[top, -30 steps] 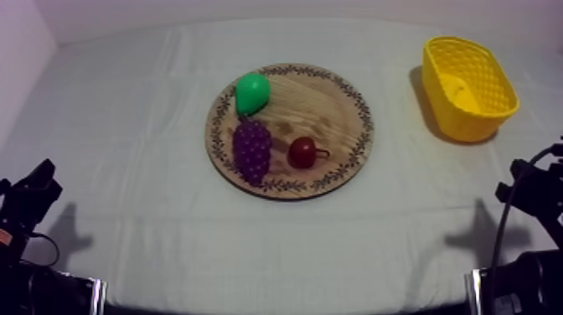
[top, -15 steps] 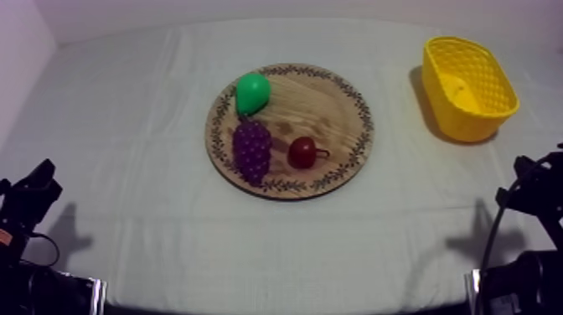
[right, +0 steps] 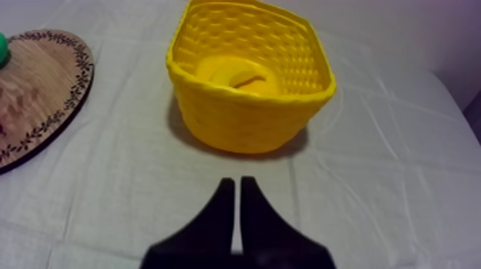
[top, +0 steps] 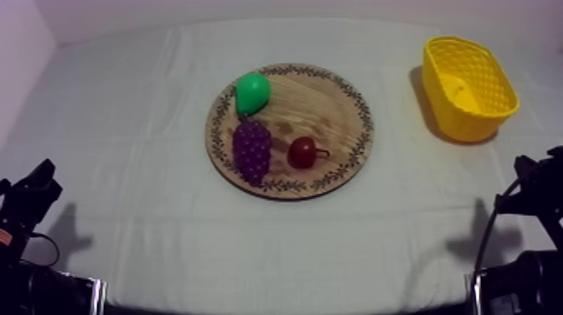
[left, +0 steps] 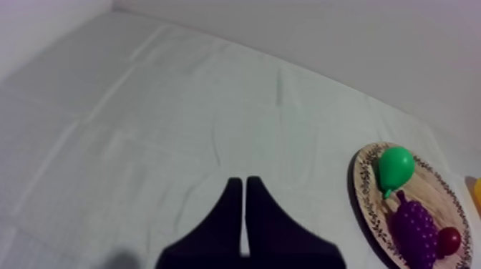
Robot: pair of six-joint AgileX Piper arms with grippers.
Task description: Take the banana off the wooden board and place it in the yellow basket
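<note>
Find banana (right: 232, 71) inside yellow basket (right: 243, 121). Judge it light, stiff, slippery plastic; grip across curved middle. See left gripper (left: 245, 186) and right gripper (right: 234, 184) closed on nothing, both apart from basket.

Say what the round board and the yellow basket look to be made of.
The round board looks like matt wood: pale grain streaks, dark leaf pattern round the rim. The yellow basket is probably moulded plastic, smooth-looking: even colour, regular honeycomb walls.
</note>
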